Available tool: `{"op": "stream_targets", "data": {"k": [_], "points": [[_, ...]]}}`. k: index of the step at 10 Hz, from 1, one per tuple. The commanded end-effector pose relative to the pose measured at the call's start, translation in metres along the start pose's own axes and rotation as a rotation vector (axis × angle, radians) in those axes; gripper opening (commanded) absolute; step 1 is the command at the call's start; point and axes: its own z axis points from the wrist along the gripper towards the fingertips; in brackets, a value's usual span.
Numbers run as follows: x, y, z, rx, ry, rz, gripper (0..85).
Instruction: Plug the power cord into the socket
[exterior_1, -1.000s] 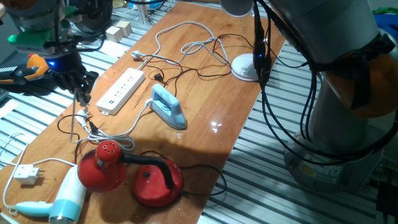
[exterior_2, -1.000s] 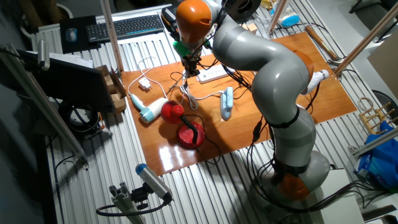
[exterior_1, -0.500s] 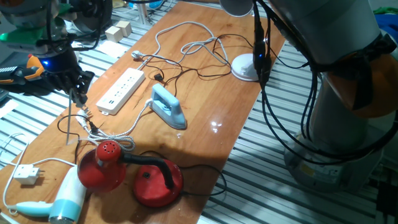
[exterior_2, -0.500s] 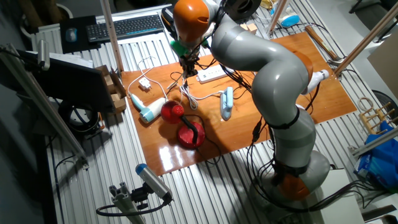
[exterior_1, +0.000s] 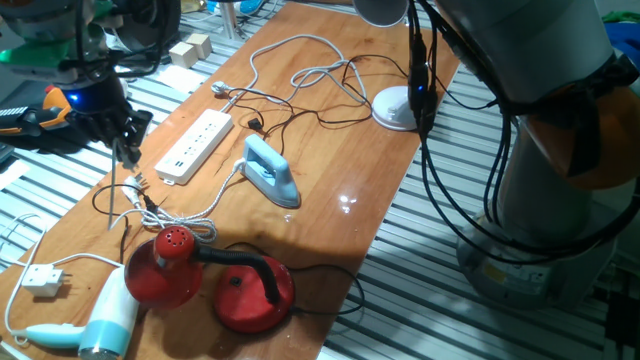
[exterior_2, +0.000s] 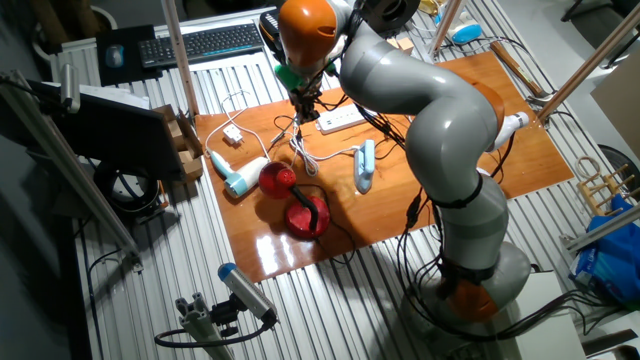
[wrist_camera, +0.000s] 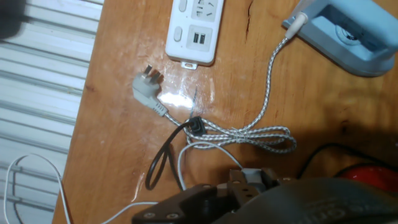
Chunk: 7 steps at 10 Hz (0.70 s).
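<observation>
Where cords sprawl: wood tabletop, metal slats.

From my hand view the power strip and blue iron run off the top edge; my pincer's fingertips stay too dark to judge.

the white power strip lies at the top, its usb end toward the camera. just below it a white-grey plug rests on the wooden table, its braided cord looping right to the blue iron. a small black plug sits beside the braid, its thin cable curling down toward the gripper.
</observation>
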Motion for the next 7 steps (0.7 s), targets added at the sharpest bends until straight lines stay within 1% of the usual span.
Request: {"op": "stream_targets", "data": {"k": [1, 4, 5, 7], "points": [[-0.003, 0.0, 0.0, 0.002, -0.006, -0.006, 0.0], [-0.016, -0.002, 0.0, 0.002, -0.027, -0.028, 0.0], [-0.02, -0.003, 0.001, 0.0, -0.028, -0.034, 0.0], [-0.026, -0.005, 0.001, 0.001, -0.018, -0.037, 0.0]]}}
